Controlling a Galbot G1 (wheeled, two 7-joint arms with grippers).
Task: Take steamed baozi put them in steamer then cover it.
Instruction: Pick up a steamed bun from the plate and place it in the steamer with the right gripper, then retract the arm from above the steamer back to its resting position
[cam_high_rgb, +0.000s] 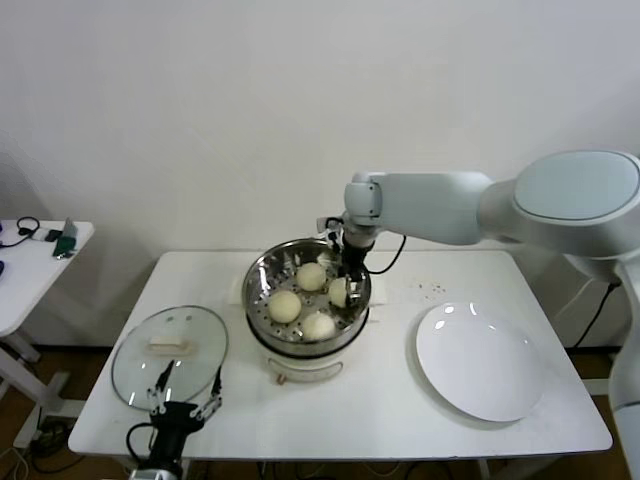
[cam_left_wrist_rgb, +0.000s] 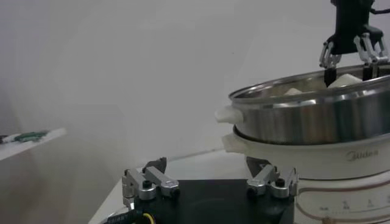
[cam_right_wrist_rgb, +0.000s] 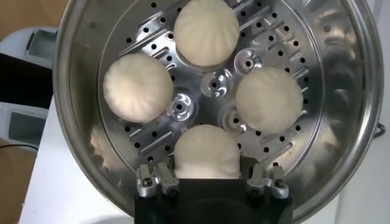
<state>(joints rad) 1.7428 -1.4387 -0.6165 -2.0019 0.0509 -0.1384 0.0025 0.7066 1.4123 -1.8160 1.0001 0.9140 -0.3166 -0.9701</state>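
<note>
The left gripper (cam_high_rgb: 187, 407) waits at the near edge of the white table (cam_high_rgb: 380, 420), by the near left corner. Its fingers are spread wide and hold nothing. Just past it lies the round glass lid (cam_high_rgb: 168, 355), flat on the table near the left edge. A white plate (cam_high_rgb: 480, 362) lies on the right side, with no food on it.

The steamer (cam_high_rgb: 306, 300) stands in the middle of the table, on its white cooker base (cam_high_rgb: 305, 368). All four steamed baozi (cam_right_wrist_rgb: 207, 30) sit in the shiny basket, spread around its middle.

The right gripper (cam_high_rgb: 346, 285) reaches down into the far right part of the basket. Its fingers (cam_right_wrist_rgb: 157, 179) stand on each side of one bun. They are partly open and close beside it.
</note>
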